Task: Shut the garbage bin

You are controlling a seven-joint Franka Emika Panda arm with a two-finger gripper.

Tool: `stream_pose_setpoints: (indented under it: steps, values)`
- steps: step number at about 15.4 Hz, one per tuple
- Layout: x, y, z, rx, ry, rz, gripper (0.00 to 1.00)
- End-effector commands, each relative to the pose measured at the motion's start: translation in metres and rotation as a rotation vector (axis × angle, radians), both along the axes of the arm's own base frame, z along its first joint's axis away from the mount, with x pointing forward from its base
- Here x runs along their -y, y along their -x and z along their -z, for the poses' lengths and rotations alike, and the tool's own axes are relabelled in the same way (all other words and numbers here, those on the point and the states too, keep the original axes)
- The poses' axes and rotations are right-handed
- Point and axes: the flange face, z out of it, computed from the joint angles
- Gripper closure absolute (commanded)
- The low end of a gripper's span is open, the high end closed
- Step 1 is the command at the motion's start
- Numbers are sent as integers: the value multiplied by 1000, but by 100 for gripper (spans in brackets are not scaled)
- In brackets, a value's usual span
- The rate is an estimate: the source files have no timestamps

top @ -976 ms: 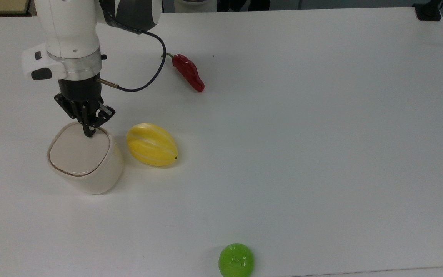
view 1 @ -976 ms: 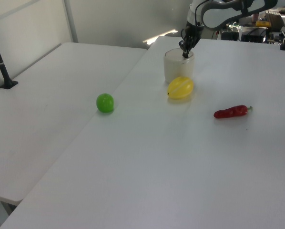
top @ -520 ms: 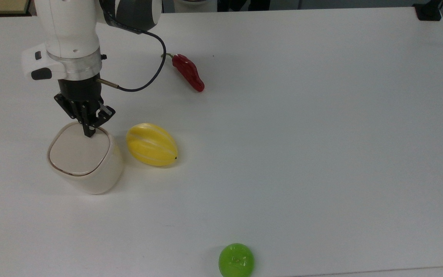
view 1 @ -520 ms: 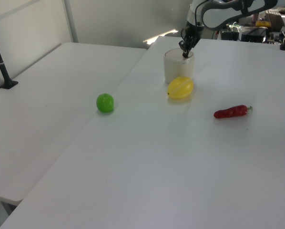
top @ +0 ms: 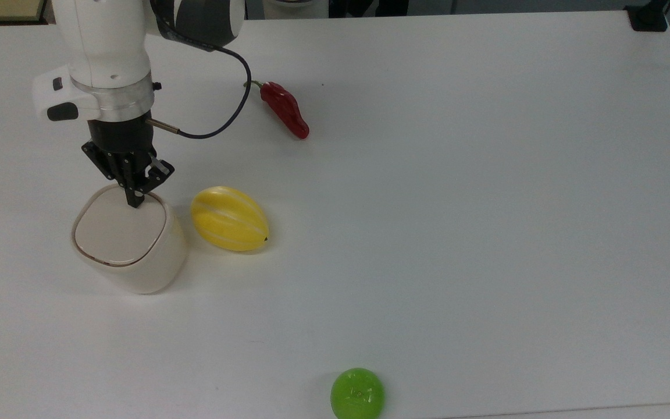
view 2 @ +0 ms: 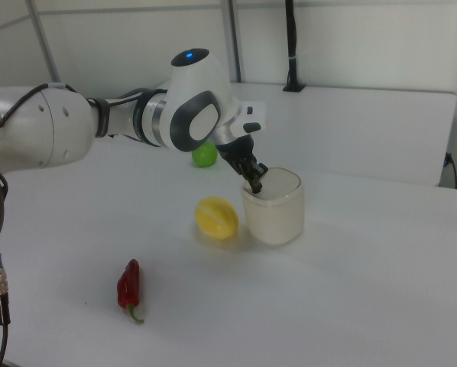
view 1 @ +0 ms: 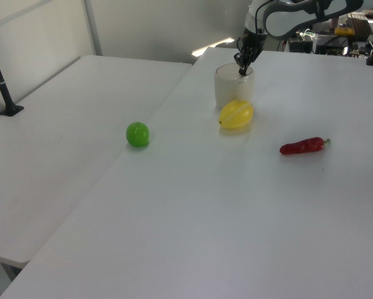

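One garbage bin (top: 128,241) stands at the top view's left on the white desk (top: 457,233), and its flat lid (top: 120,230) lies level inside the rim, so the closing looks all but done. The gripper (top: 134,201) points down at a slant with its tip on the lid's far edge, near what is probably the hinge side. Its fingers (top: 133,189) are drawn together into a single narrow prong and hold nothing; they press rather than grasp. In the right view the gripper (view 2: 255,180) meets the top of the bin (view 2: 273,208) in the same way, and no gap shows between lid and rim there. By my judgement, what is left is only to lift the arm clear, unless the lid needs a last push to seat; whether it has latched cannot be told.

Counting from the top view's left to its right: one bin, one yellow melon (top: 229,219) just beside the bin but apart from it, one red chili pepper (top: 285,109) farther back, and one green apple (top: 357,393) near the front edge, well apart from the rest. One arm works the scene.
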Motion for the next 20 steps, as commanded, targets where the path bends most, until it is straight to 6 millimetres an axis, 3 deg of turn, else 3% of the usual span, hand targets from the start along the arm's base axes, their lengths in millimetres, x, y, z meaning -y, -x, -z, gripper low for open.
stream_pose_setpoints:
  steps: [1,5,12,15,20]
  values:
    - [-6,7,-5,-15,3,-2,100]
    - [-19,20,-41,-39,-7,-8,100]
    - [-108,62,-97,-207,13,-132,100]
    - [-156,84,-119,-255,25,-227,100]
    - [-196,126,-161,-317,37,-388,92]
